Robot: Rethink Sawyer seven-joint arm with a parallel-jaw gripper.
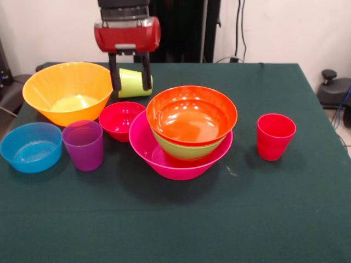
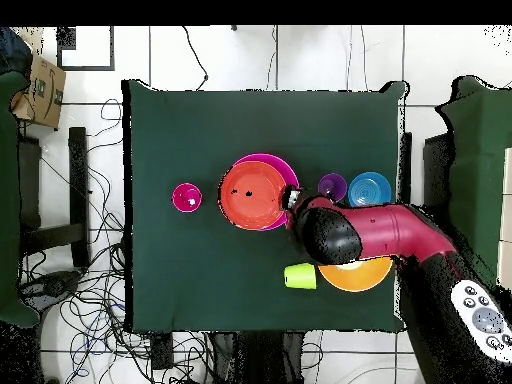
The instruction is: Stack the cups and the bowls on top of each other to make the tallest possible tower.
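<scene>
My gripper (image 1: 132, 87) hangs over the middle of the table, its two black fingers (image 1: 115, 76) spread apart. The lime green cup (image 1: 134, 83) lies on its side on the cloth behind them; in the overhead view it (image 2: 300, 276) lies apart from the arm. The tower is the pink bowl (image 1: 175, 161) holding the green bowl (image 1: 186, 150) and the orange-red bowl (image 1: 192, 114). The small red bowl (image 1: 120, 118) touches its left side. The yellow-orange bowl (image 1: 67, 87), blue bowl (image 1: 31, 147), purple cup (image 1: 83, 145) and red cup (image 1: 275, 136) stand singly.
The table (image 1: 274, 219) has a dark green cloth. My arm (image 2: 380, 235) reaches over the yellow-orange bowl (image 2: 358, 275) and hides the small red bowl from above. Cables lie on the floor around the table.
</scene>
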